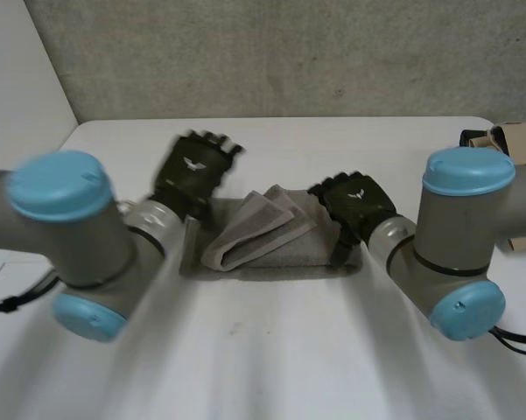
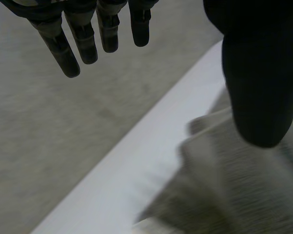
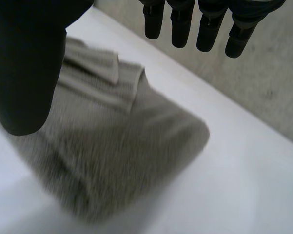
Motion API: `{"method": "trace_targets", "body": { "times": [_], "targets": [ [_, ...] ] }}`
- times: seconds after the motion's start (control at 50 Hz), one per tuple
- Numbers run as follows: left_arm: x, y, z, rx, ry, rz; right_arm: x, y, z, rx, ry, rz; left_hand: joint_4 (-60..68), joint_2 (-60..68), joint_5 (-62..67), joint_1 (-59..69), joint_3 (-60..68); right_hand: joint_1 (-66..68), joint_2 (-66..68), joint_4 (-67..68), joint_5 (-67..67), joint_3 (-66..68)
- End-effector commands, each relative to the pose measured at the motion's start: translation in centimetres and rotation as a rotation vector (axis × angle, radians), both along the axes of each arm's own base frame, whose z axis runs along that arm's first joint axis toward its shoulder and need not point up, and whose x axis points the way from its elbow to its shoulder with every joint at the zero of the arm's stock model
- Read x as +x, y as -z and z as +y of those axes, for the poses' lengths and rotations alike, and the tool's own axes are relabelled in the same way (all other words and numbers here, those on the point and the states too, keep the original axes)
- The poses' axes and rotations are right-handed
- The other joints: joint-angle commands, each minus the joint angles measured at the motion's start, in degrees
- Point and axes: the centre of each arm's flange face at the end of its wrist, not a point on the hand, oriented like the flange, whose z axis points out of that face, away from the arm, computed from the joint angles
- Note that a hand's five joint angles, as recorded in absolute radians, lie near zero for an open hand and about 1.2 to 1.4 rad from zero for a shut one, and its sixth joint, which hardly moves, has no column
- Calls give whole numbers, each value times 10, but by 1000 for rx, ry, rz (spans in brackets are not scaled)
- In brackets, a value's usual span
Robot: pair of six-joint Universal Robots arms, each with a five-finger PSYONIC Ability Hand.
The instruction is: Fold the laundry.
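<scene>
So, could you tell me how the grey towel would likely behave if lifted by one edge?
The grey towel would probably flop and sag rather than hold its shape, since it lies limp in soft, uneven folds. Its loose upper layers would likely fall open when lifted. The fuzzy pile suggests it shouldn't slip easily in a grasp, though a push may bunch it.

left hand, cloth, right hand, on table
</scene>
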Motion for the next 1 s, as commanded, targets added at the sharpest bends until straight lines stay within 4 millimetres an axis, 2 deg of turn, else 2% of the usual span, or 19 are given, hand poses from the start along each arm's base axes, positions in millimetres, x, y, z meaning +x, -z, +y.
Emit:
{"method": "trace_targets", "body": {
  "times": [0.02, 0.06, 0.14, 0.18, 0.26, 0.28, 0.34, 0.36, 0.42, 0.44, 0.52, 0.56, 0.64, 0.72, 0.74, 0.82, 0.92, 0.96, 1.0],
  "targets": [
    [-37, 37, 22, 61, 102, -31, -7, 14, 4, 31, 5, 35, -18, -20, -27, -13, -25, -22, -16, -17, -22, -15],
    [-46, 54, 16, 77, 103, -50, -6, 16, 7, 30, -1, 38, -18, -20, -27, -13, -25, 53, 59, 58, 54, 60],
    [-57, 67, 2, 64, 75, -52, -4, 25, 9, 14, -20, 66, -14, -16, -24, -9, -22, 160, 166, 164, 160, 167],
    [-58, 68, -7, 50, 47, -46, -4, 28, 9, 1, -27, 80, -13, -15, -22, -8, -20, 202, 208, 206, 202, 209],
    [-58, 70, -32, 16, -45, -27, -3, 39, 8, -24, -40, 113, 4, 2, -6, 9, -3, 383, 389, 388, 384, 390],
    [-52, 71, -46, 5, -90, -25, -3, 41, 6, -32, -39, 120, 4, 2, -6, 9, -3, 468, 474, 473, 469, 476],
    [-41, 77, -66, -4, -158, -39, -4, 43, 5, -45, -27, 129, 4, 2, -6, 9, -3, 672, 678, 676, 672, 679],
    [-31, 82, -77, -12, -209, -66, -5, 42, 3, -58, -7, 133, 6, 4, -4, 11, -2, 672, 678, 677, 673, 679],
    [-15, 83, -90, -39, -306, -121, -7, 41, 1, -74, 18, 140, 6, 4, -4, 11, -2, 672, 678, 677, 673, 679],
    [-3, 82, -98, -55, -377, -163, -8, 41, 1, -81, 22, 147, 4, 2, -5, 9, -3, 672, 678, 677, 673, 679],
    [26, 68, -113, -88, -498, -225, -8, 40, 2, -98, 15, 168, 1, -1, -9, 6, -7, 672, 678, 677, 673, 679],
    [27, 57, -111, -100, -496, -221, -8, 39, 2, -104, 14, 175, -4, -6, -14, 1, -12, 672, 678, 677, 673, 679],
    [18, 45, -92, -100, -433, -204, -8, 40, 2, -109, 11, 186, -8, -10, -17, -3, -15, 672, 678, 677, 673, 679],
    [-5, 25, -61, -108, -295, -144, -8, 40, 4, -105, 7, 187, -8, -10, -17, -3, -15, 672, 678, 677, 673, 679],
    [-15, 21, -46, -100, -229, -118, -9, 41, 4, -102, 9, 189, -8, -10, -17, -3, -15, 672, 678, 677, 673, 679],
    [-39, 16, -17, -64, -77, -32, -9, 44, 7, -91, 3, 197, -8, -10, -17, -3, -15, 672, 678, 677, 673, 679],
    [-61, 21, 2, -3, 57, 41, -11, 47, 10, -81, 0, 206, -4, -6, -14, 1, -12, 672, 678, 677, 673, 679],
    [-64, 29, 0, 14, 73, 40, -11, 48, 11, -77, 0, 208, -3, -5, -12, 2, -10, 672, 678, 677, 673, 679],
    [-70, 53, -5, 42, 79, 18, -12, 48, 10, -79, 1, 209, -1, -3, -11, 4, -8, 672, 678, 677, 673, 679]
  ]
}}
